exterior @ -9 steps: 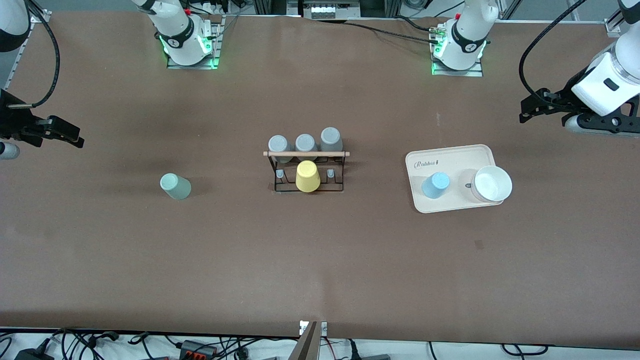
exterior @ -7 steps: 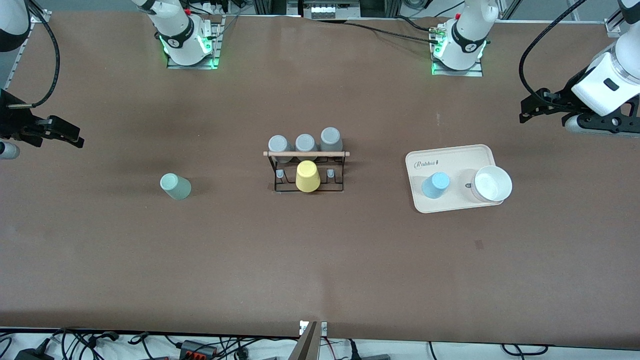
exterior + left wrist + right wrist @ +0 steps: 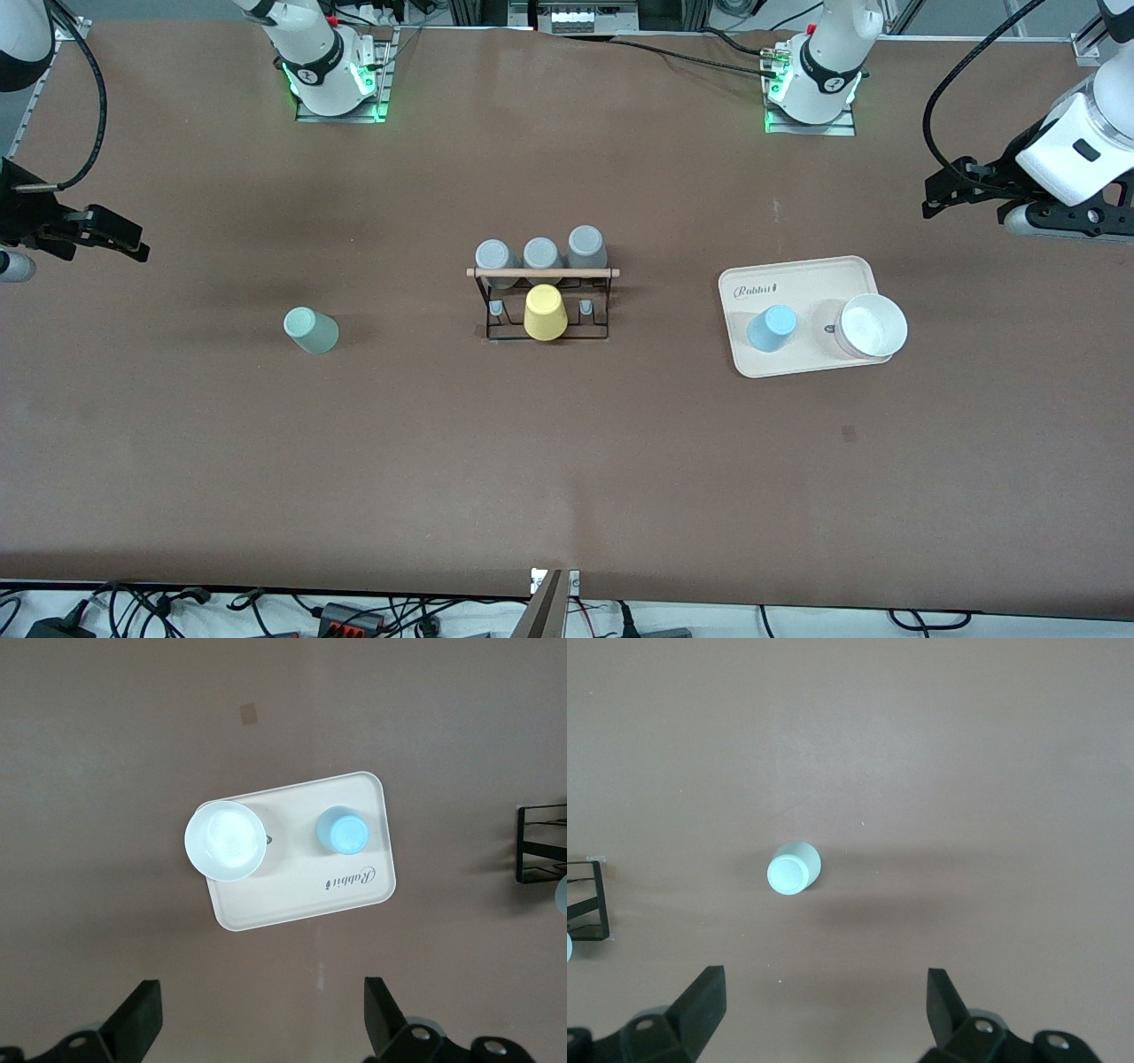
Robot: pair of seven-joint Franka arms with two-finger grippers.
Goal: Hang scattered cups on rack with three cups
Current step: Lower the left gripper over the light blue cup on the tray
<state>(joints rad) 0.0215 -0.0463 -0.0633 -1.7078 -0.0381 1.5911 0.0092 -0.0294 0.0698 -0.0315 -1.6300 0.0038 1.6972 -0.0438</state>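
While I wait: both arms high at the table's ends.
Left gripper (image 3: 257, 1023): fingers wide, over the blue cup's (image 3: 772, 328) tray (image 3: 802, 359).
Right gripper (image 3: 824, 1019): fingers wide, over the mint cup (image 3: 310, 330).
Rack (image 3: 542, 301): mid-table, between both cups.

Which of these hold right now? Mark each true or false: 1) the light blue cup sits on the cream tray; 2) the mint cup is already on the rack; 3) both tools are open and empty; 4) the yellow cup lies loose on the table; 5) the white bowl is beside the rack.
1) True: the light blue cup stands upside down on the cream tray.
2) False: the mint cup stands on the table toward the right arm's end, apart from the rack.
3) True: the left tool and the right tool are both open, holding nothing.
4) False: the yellow cup is on the rack.
5) False: the white bowl is on the tray.
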